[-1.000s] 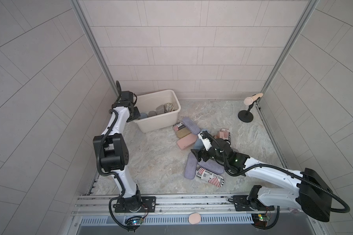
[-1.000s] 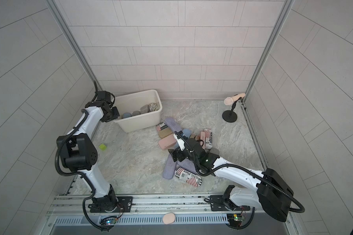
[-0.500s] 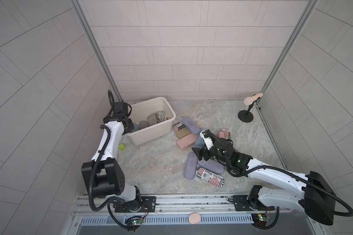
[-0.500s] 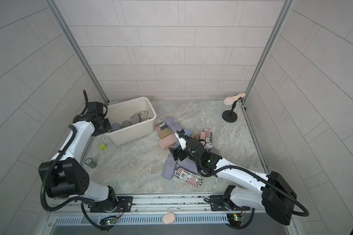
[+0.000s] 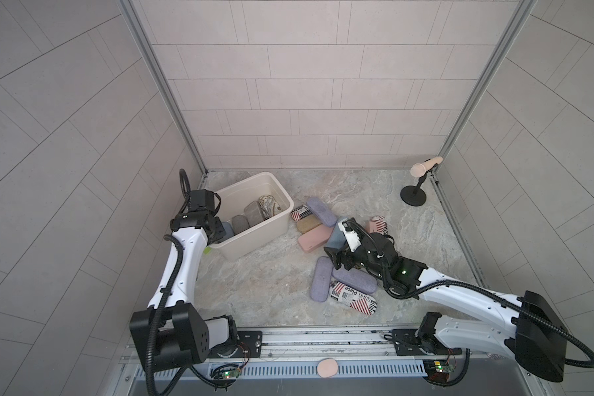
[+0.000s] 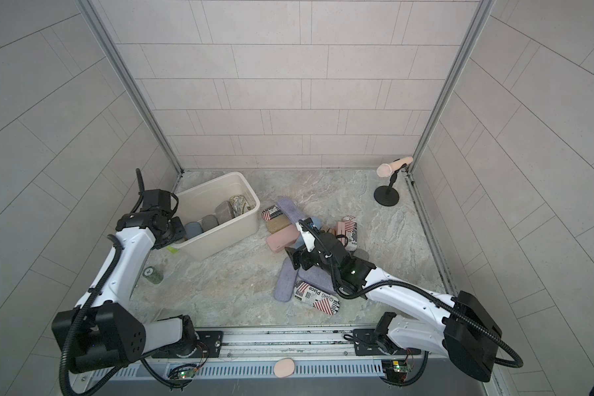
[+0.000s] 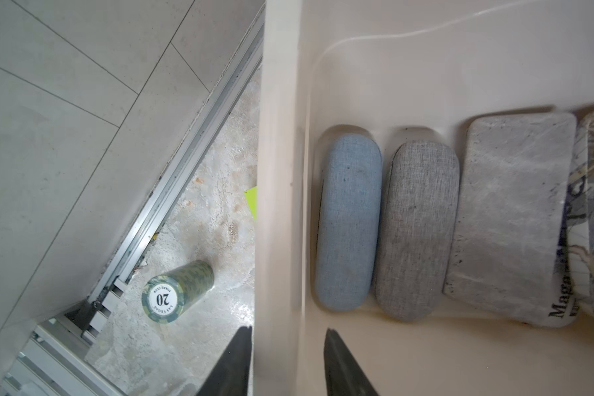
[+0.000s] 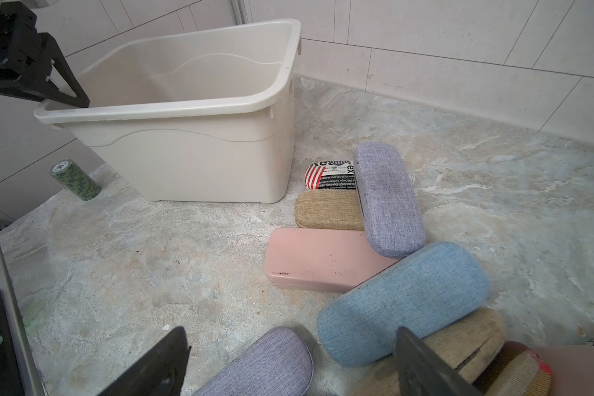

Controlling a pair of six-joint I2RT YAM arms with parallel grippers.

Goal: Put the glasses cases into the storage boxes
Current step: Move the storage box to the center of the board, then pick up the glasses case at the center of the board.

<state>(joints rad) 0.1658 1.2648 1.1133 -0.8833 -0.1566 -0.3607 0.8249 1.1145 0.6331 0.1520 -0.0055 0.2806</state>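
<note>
The cream storage box (image 5: pixel 258 236) stands at the back left and holds a light blue case (image 7: pixel 348 219), two grey cases (image 7: pixel 415 229) and a printed one. My left gripper (image 7: pixel 287 337) is open astride the box's near rim (image 7: pixel 278 171), with a gap on the inner side. Several glasses cases lie in a heap right of the box: pink (image 8: pixel 319 260), tan (image 8: pixel 328 209), light blue (image 8: pixel 402 301), flag print (image 5: pixel 352 296). My right gripper (image 8: pixel 290 331) hangs open just above the end of a lilac case (image 8: pixel 264 367).
A dark green chip roll (image 6: pixel 152 274) lies on the floor left of the box, beside my left arm. A small green cube (image 7: pixel 251 202) sits against the box's outer wall. A microphone stand (image 5: pixel 414 197) occupies the back right corner.
The left arm dragged the box by its rim away from the back wall, toward the front left. Its jaws have since opened off the rim. The right gripper has shifted only slightly.
</note>
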